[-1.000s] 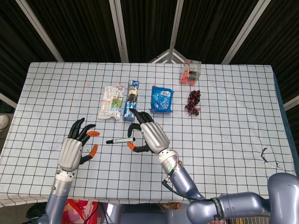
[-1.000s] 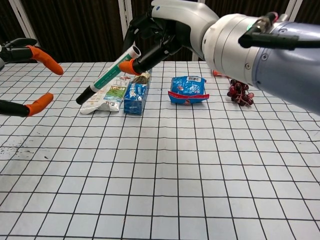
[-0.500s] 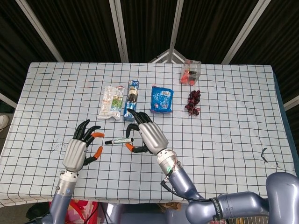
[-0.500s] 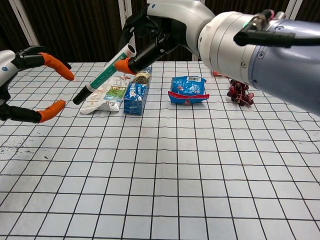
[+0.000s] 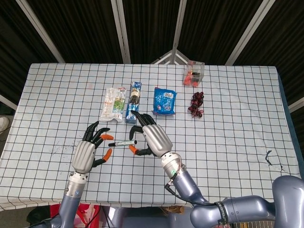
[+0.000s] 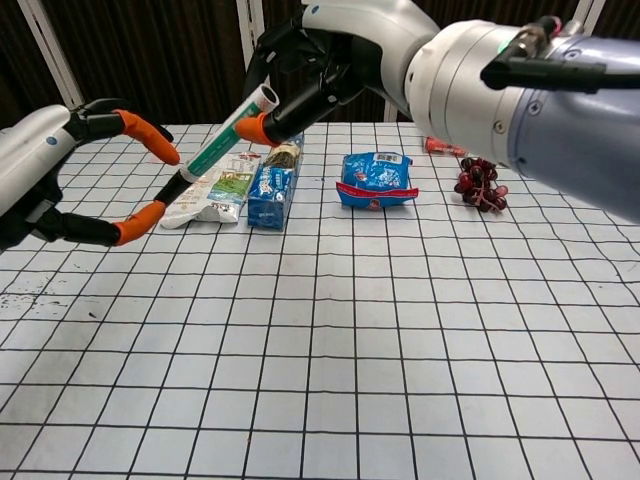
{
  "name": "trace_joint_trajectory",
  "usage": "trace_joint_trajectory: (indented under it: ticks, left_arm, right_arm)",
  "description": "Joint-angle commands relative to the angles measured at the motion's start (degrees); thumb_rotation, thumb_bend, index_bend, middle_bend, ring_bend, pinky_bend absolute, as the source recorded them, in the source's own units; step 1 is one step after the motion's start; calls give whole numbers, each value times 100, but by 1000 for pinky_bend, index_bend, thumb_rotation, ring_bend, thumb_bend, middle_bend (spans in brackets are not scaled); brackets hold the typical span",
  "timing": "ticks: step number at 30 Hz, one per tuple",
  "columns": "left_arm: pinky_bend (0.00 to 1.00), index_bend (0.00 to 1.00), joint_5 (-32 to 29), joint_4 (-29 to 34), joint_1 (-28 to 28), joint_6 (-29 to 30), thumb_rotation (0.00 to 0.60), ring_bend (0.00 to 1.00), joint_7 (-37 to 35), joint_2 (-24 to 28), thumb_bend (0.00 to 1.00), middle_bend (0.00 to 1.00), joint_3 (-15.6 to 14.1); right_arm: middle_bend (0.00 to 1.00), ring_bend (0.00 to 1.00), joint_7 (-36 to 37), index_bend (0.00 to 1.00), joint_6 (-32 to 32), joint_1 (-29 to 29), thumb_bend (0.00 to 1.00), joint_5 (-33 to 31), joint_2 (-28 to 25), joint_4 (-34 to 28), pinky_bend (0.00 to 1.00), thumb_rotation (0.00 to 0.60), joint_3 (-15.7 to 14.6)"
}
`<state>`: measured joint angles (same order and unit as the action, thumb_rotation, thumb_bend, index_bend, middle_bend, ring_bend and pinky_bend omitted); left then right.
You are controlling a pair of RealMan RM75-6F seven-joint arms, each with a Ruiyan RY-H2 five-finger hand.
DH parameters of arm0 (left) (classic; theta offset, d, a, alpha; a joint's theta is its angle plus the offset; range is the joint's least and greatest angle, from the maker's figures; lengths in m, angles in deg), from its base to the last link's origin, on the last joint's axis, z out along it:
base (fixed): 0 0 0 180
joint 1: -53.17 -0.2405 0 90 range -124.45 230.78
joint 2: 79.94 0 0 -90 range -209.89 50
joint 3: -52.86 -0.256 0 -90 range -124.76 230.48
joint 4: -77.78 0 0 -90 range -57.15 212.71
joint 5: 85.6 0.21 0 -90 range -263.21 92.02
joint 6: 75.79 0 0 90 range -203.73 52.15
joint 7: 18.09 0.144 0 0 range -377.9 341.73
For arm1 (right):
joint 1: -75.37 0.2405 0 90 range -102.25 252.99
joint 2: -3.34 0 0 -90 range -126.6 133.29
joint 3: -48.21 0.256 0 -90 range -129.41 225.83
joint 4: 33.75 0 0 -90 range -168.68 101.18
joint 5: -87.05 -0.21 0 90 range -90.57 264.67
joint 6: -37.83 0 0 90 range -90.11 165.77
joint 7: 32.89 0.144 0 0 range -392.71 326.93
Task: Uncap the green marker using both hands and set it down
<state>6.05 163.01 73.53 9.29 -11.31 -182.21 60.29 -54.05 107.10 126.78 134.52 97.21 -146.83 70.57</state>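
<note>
Above the front half of the bench (image 5: 247,142), left of its middle, the left hand (image 5: 89,151) has slid toward the marker (image 5: 122,142) over the last second: it began well apart from the dark end and now sits just beside it. Its fingers (image 6: 150,138) are spread, with nothing between them, and in the chest view the orange tips bracket the dark cap end (image 6: 172,190) above and below without touching it, as far as can be told. The right hand (image 5: 149,137) keeps its pinch on the other end of the marker, thumb and a finger clamped near the white butt, and has shifted only slightly.

That puts the task at the approach for the second grasp; the cap is still on, and closing the left fingers round it looks like the next move, with the pull-apart and set-down still to come.

The marker is off the bench, held aloft. From the head view it lies roughly parallel to the front edge; the chest view shows it tilted, dark end low and toward the left edge, white end high. Its barrel is pale with a green printed band.
</note>
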Motion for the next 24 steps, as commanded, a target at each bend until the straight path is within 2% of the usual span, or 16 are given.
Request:
trace_joint_trajectory:
  ticks: [1, 24]
  left_arm:
    - [69, 406, -42, -24, 29, -32, 600, 0, 30, -53, 484, 224, 29]
    - [69, 504, -123, -293, 135, -10, 600, 0, -57, -364, 483, 284, 86]
  right_arm:
    - [49, 99, 20, 901, -5, -9, 449, 3, -14, -8, 48, 600, -1]
    - [49, 99, 156, 906, -47, -58, 450, 60, -73, 1, 48, 600, -37]
